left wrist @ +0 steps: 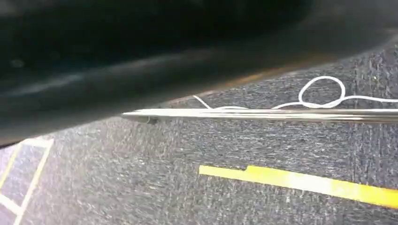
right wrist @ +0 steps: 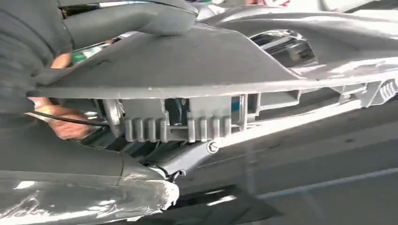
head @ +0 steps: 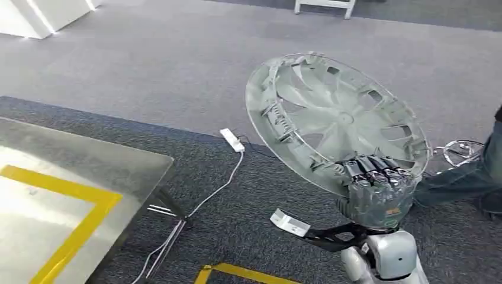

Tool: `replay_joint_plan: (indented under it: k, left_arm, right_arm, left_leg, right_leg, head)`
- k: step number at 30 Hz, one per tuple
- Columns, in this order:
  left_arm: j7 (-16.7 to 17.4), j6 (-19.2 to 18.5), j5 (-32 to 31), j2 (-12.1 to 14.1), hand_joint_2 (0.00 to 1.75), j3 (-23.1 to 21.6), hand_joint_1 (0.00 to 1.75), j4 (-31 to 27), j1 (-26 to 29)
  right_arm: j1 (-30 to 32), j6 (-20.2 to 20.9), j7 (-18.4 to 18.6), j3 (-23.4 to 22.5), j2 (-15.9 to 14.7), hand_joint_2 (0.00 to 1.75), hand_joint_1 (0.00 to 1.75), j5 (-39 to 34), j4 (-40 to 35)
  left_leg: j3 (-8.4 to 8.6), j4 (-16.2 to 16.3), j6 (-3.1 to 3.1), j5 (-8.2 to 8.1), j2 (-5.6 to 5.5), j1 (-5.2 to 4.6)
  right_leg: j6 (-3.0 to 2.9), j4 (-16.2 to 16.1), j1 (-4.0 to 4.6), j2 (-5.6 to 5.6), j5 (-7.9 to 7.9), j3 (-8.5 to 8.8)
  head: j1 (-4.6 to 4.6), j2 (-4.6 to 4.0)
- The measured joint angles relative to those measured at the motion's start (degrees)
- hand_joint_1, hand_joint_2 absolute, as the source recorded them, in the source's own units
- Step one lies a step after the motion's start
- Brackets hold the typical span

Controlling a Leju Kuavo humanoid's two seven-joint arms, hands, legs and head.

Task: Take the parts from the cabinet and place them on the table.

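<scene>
In the head view, a round silver-grey plastic wheel cover with curved spokes (head: 336, 121) is seen held aloft and tilted, its lower rim gripped by the right hand (head: 377, 186), whose dark fingers (head: 372, 166) are curled over the rim edge. The cover is carried over dark carpet, well apart from the shiny metal table with yellow tape border (head: 89, 171), which lies at the lower left. A white power strip with trailing cable (head: 232, 140) is noted on the floor between table and cover, and a person's trouser leg (head: 467, 177) is visible at the right edge. In the left wrist view, a thin metal table edge (left wrist: 281, 114), a white cable loop (left wrist: 324, 93) and a yellow floor tape strip (left wrist: 300, 180) are recorded on the carpet; the left hand's state cannot be told, as dark blurred shapes cover the upper picture. In the right wrist view, the underside of the wheel cover, with ribbed clips (right wrist: 187, 124), is seen clamped between the grey thumb (right wrist: 131, 18) and the fingers below. It is judged that retrieval of this part is done, while carrying to the table and setting down are left
</scene>
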Motion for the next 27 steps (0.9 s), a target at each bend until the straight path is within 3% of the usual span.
replay_joint_plan:
  k: [1, 2, 3, 4, 5, 6, 7, 10, 11, 12, 13, 14, 15, 16, 17, 19, 20, 21, 22, 25, 26, 27]
  left_arm:
    - [0.2, 0.1, 0.1, 0.0, 0.0, 0.1, 0.0, 0.0, 0.0]
    - [0.5, 0.3, 0.1, -0.2, 0.0, 0.2, 0.0, 0.0, 0.1]
    - [0.7, 0.5, 0.2, -0.2, 0.0, 0.3, 0.0, 0.0, 0.1]
    - [0.9, 0.7, 0.2, -0.3, 0.0, 0.3, 0.0, 0.0, 0.1]
    - [0.9, 0.8, 0.2, -0.3, 0.0, 0.4, 0.0, 0.0, 0.0]
    - [1.0, 0.8, 0.2, -0.4, 0.0, 0.5, 0.0, 0.0, 0.0]
    - [1.0, 0.9, 0.2, -0.4, 0.0, 0.5, 0.0, 0.0, -0.2]
    - [1.1, 1.0, 0.2, -0.5, 0.0, 0.7, 0.0, 0.0, 0.3]
    - [1.2, 1.0, 0.2, -0.4, 0.0, 0.7, 0.0, 0.0, 0.3]
    - [1.2, 1.1, 0.2, -0.5, 0.0, 0.8, 0.0, 0.0, 0.4]
    - [1.2, 1.1, 0.2, -0.6, 0.0, 0.9, 0.0, 0.0, 0.3]
    - [1.2, 1.1, 0.2, -0.6, 0.0, 0.9, 0.0, 0.0, 0.1]
    - [1.2, 1.1, 0.2, -0.6, 0.0, 1.0, 0.0, 0.0, 0.0]
    - [1.2, 1.1, 0.2, -0.6, 0.0, 1.1, 0.0, 0.0, 0.1]
    - [1.2, 1.1, 0.2, -0.6, 0.0, 1.1, 0.0, 0.0, 0.2]
    - [1.2, 1.1, 0.2, -0.5, 0.0, 1.2, 0.0, 0.0, 0.3]
    - [1.2, 1.1, 0.2, -0.5, 0.0, 1.3, 0.0, 0.0, 0.2]
    - [1.2, 1.1, 0.2, -0.5, 0.0, 1.3, 0.0, 0.0, 0.2]
    - [1.2, 1.1, 0.2, -0.5, 0.0, 1.3, 0.0, 0.0, 0.0]
    - [1.2, 1.1, 0.2, -0.4, 0.0, 1.3, 0.0, 0.0, 0.1]
    - [1.2, 1.1, 0.2, -0.4, 0.0, 1.3, 0.0, 0.0, 0.1]
    - [1.2, 1.2, 0.2, -0.5, 0.0, 1.4, 0.0, 0.0, 0.3]
  right_arm:
    - [-0.1, 0.0, 0.2, 0.4, 0.0, 1.75, 1.75, 0.0, 0.6]
    - [-0.3, 0.0, 0.7, 0.9, 0.0, 1.75, 1.75, 0.0, 1.0]
    - [-0.6, 0.0, 1.1, 1.3, 0.0, 1.75, 1.75, 0.0, 1.3]
    - [-0.9, 0.0, 1.4, 1.7, 0.0, 1.75, 1.75, 0.0, 1.7]
    - [-1.3, 0.0, 1.6, 2.0, 0.0, 1.75, 1.75, 0.0, 2.0]
    - [-1.6, 0.0, 1.7, 2.3, 0.0, 1.75, 1.75, 0.0, 2.2]
    - [-1.9, 0.0, 1.8, 2.4, 0.0, 1.75, 1.75, 0.0, 2.5]
    - [-2.3, 0.0, 2.1, 3.2, 0.0, 1.75, 1.75, 0.1, 3.2]
    - [-2.4, 0.0, 2.3, 3.4, 0.0, 1.75, 1.75, 0.0, 3.3]
    - [-2.4, 0.0, 2.4, 3.5, 0.0, 1.75, 1.75, 0.0, 3.5]
    - [-2.5, 0.0, 2.5, 3.6, 0.0, 1.75, 1.75, 0.0, 3.6]
    - [-2.5, 0.0, 2.5, 3.6, 0.0, 1.75, 1.75, 0.0, 3.7]
    - [-2.5, 0.0, 2.5, 3.6, 0.0, 1.75, 1.75, 0.0, 3.8]
    - [-2.5, 0.0, 2.5, 3.7, 0.0, 1.75, 1.75, 0.0, 3.9]
    - [-2.5, 0.0, 2.5, 3.7, 0.0, 1.75, 1.75, 0.0, 4.1]
    - [-2.5, 0.0, 2.5, 3.8, 0.0, 1.75, 1.75, 0.0, 4.3]
    - [-2.5, 0.0, 2.5, 3.9, 0.0, 1.75, 1.75, 0.0, 4.4]
    - [-2.6, 0.0, 2.5, 4.0, 0.0, 1.75, 1.75, 0.0, 4.4]
    - [-2.6, 0.0, 2.5, 4.0, 0.0, 1.75, 1.75, 0.0, 4.4]
    - [-2.9, 0.0, 2.4, 4.1, 0.0, 1.75, 1.75, 0.0, 4.5]
    - [-2.9, 0.0, 2.5, 4.2, 0.0, 1.75, 1.75, 0.0, 4.5]
    - [-3.0, 0.0, 2.4, 4.2, 0.0, 1.75, 1.75, 0.0, 4.5]
  left_leg:
    - [0.05, 0.0, -0.01, 0.0, -0.79, 0.01]
    - [0.11, 0.1, -0.02, 0.0, -1.77, 0.08]
    - [0.17, 0.1, -0.1, 0.02, -2.71, 0.15]
    - [0.25, 0.2, -0.26, -0.05, -3.66, 0.25]
    - [0.33, 0.4, -0.5, -0.14, -4.49, 0.33]
    - [0.2, 0.5, -0.86, -0.19, -5.11, 0.32]
    - [-0.38, 1.0, -1.26, -0.19, -5.97, 0.23]
    - [-1.08, 0.7, -2.48, 0.52, -7.53, 0.86]
    - [-1.21, 1.0, -2.68, 0.08, -6.93, 0.87]
    - [-1.69, 2.3, -2.98, -0.77, -3.17, 0.31]
    - [-3.34, 5.6, -3.23, -2.65, -0.98, 0.38]
    - [-5.84, 10.6, -3.41, -4.92, 0.11, 0.52]
    - [-8.24, 15.3, -3.51, -6.68, 0.51, 0.64]
    - [-9.77, 18.3, -3.55, -7.31, 0.57, 0.71]
    - [-9.95, 18.4, -3.54, -6.61, 0.58, 0.74]
    - [-6.65, 12.0, -3.16, -2.24, 1.01, 0.68]
    - [-3.92, 7.0, -2.71, 0.08, 2.12, 0.47]
    - [-1.52, 2.5, -2.06, 0.85, 5.19, -0.11]
    - [-0.91, 1.3, -1.82, 0.07, 6.01, -0.81]
    - [-1.4, 1.2, -1.22, 0.0, 4.09, -0.86]
    - [-0.97, 0.6, -0.83, 0.3, 3.26, -0.54]
    - [-0.81, 0.3, -0.57, 0.46, 2.6, -0.23]
  right_leg:
    - [0.13, 2.4, -0.01, 0.01, -0.22, -1.48]
    - [0.22, 1.8, -0.1, 0.01, 1.24, -1.61]
    - [0.26, -1.2, -0.2, 0.05, 3.65, -0.51]
    - [0.29, -6.2, -0.4, 0.51, 6.79, 1.65]
    - [0.31, -11.3, -0.68, 1.84, 9.47, 3.94]
    - [0.34, -13.6, -1.02, 4.83, 9.04, 5.08]
    - [0.08, -15.5, -1.11, 5.05, 8.58, 6.07]
    - [-0.83, -14.9, -0.48, 3.59, 8.8, 5.91]
    - [-1.33, -15.5, -1.03, 2.68, 9.05, 6.31]
    - [-1.62, -15.6, -0.84, 2.07, 9.01, 6.55]
    - [-1.99, -15.6, -0.68, 1.15, 8.9, 6.65]
    - [-2.19, -15.5, -0.51, 0.18, 8.77, 6.69]
    - [-2.38, -15.5, -0.4, -0.76, 8.63, 6.73]
    - [-2.47, -15.5, -0.34, -1.55, 8.53, 6.78]
    - [-2.44, -15.5, -0.28, -2.29, 8.43, 6.89]
    - [-2.4, -15.5, -0.11, -3.74, 8.13, 7.26]
    - [-2.31, -15.5, -0.05, -4.41, 7.92, 7.56]
    - [-2.18, -15.6, 0.04, -5.07, 7.69, 7.84]
    - [-1.71, -15.3, 0.59, -5.66, 7.34, 7.75]
    - [-1.16, -15.8, 0.64, -7.7, 7.15, 8.14]
    - [-0.66, -15.8, 0.6, -7.99, 6.73, 8.39]
    - [-0.37, -14.8, 0.27, -4.25, 5.85, 7.82]
  head:
    - [-0.04, 0.0]
    - [-0.02, 0.0]
    - [0.0, 0.0]
    - [-0.02, 0.0]
    - [0.0, 0.0]
    - [0.0, 0.0]
    - [0.0, 0.0]
    - [-0.09, 0.0]
    - [0.02, 0.0]
    - [-0.31, 0.0]
    - [-0.94, 0.0]
    - [-0.74, 0.0]
    - [-0.85, 0.0]
    - [-0.81, 0.0]
    - [-0.81, 0.0]
    - [-0.83, 0.0]
    - [-0.83, 0.0]
    - [-0.81, 0.0]
    - [-0.92, 0.0]
    - [-0.7, 0.0]
    - [-0.68, 0.0]
    - [-0.5, 0.0]
